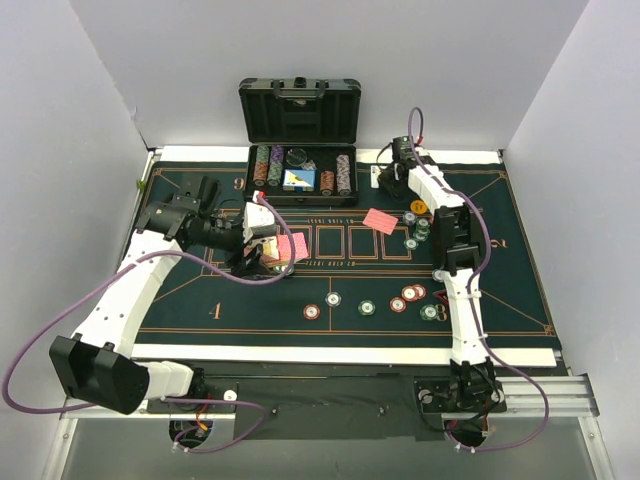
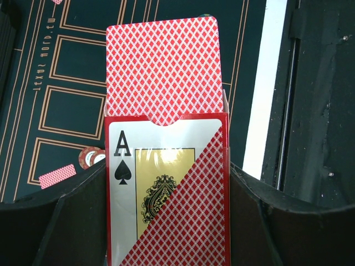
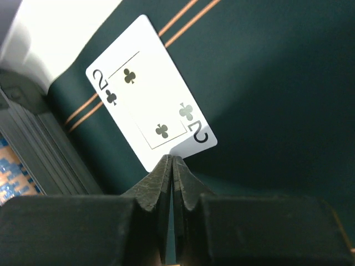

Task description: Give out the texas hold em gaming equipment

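Card box is clamped in the inward-bent left pincer; the far-extended right pincer is shut, empty, at the edge of a two of clubs on the mat.

One card box sits in the left jaws and one two of clubs on the mat at the tips of the empty right jaws. Near the right jaws lie one red-backed card and one orange disc. Roughly a dozen striped chips lie loose, and one black case stands beyond both.

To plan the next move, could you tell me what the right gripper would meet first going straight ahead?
Probably the two of clubs: the right gripper, shut and empty, points at the edge of the card on the felt. Depth is unclear.
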Motion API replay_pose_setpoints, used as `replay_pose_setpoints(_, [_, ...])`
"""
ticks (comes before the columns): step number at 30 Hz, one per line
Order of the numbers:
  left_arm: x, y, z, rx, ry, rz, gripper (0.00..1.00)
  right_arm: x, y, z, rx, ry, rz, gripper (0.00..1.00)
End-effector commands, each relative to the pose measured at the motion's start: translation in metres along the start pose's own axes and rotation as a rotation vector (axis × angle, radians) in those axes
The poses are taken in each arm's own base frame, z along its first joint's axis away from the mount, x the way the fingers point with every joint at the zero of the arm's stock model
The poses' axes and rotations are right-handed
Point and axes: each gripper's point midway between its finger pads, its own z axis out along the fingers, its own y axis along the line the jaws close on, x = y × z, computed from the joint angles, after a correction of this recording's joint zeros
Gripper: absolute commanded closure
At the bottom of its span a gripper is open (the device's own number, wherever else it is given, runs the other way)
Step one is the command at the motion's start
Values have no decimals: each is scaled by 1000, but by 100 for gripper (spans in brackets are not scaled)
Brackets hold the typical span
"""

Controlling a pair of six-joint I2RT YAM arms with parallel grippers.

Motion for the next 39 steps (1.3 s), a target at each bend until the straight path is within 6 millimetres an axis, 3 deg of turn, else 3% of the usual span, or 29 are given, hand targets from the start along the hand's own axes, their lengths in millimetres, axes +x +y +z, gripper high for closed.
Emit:
replay_pose_setpoints(1, [-26,2,-9,-1,-75,58,90,-27,-10,4,49,-61,44,100])
replay_pose_setpoints(4, [-27,3,-8,-2,-77,59,90,-43,9,-10,-19,-91,58,98])
replay_pose_setpoints(5, [-27,2,-9,-2,-78,57,90,-40,21,-24,-73,-54,69,93])
replay_pose_setpoints(6, [-27,2,-9,-3,-78,59,90,-50,38,-48,-134,-73,78,90])
replay_pose_setpoints(7, [-27,2,-9,-6,-79,62,89,-36,38,-52,-151,-32,79,88])
replay_pose_setpoints(8, [-25,2,-9,-7,-78,63,90,-48,56,-83,-223,-65,82,81])
replay_pose_setpoints(9, [-24,1,-9,-11,-75,63,89,-26,49,-89,-228,-11,76,76])
replay_pose_setpoints(10, [-22,0,-8,-10,-72,61,90,-36,67,-123,-306,-46,72,70])
replay_pose_setpoints(11, [-21,-1,-9,-12,-70,64,90,-10,57,-129,-304,11,59,65])
replay_pose_setpoints(12, [-20,-3,-9,-12,-70,65,89,-18,75,-169,-391,-24,53,59])
replay_pose_setpoints(13, [-18,-4,-9,-13,-64,65,90,10,65,-171,-399,33,46,57])
replay_pose_setpoints(14, [-16,-5,-9,-14,-61,68,90,13,79,-211,-476,20,30,50])
replay_pose_setpoints(15, [-14,-7,-9,-10,-57,67,90,37,71,-215,-500,75,22,47])
replay_pose_setpoints(16, [-14,-8,-9,-10,-55,67,90,44,77,-250,-567,76,8,40])
replay_pose_setpoints(17, [-13,-11,-10,-4,-54,63,90,66,70,-257,-599,132,-4,37])
replay_pose_setpoints(18, [-13,-12,-11,-5,-57,68,90,74,74,-287,-663,134,-20,32])
replay_pose_setpoints(24, [-11,-17,-11,-2,-60,79,90,157,59,-370,-867,323,-175,19])
replay_pose_setpoints(30, [-11,-17,-7,8,-64,82,90,229,60,-400,-944,468,-298,17])
replay_pose_setpoints(34, [-14,-16,-5,9,-68,82,90,257,70,-405,-972,525,-338,17])
replay_pose_setpoints(39, [-16,-12,-3,7,-68,83,90,277,79,-405,-987,565,-346,17])
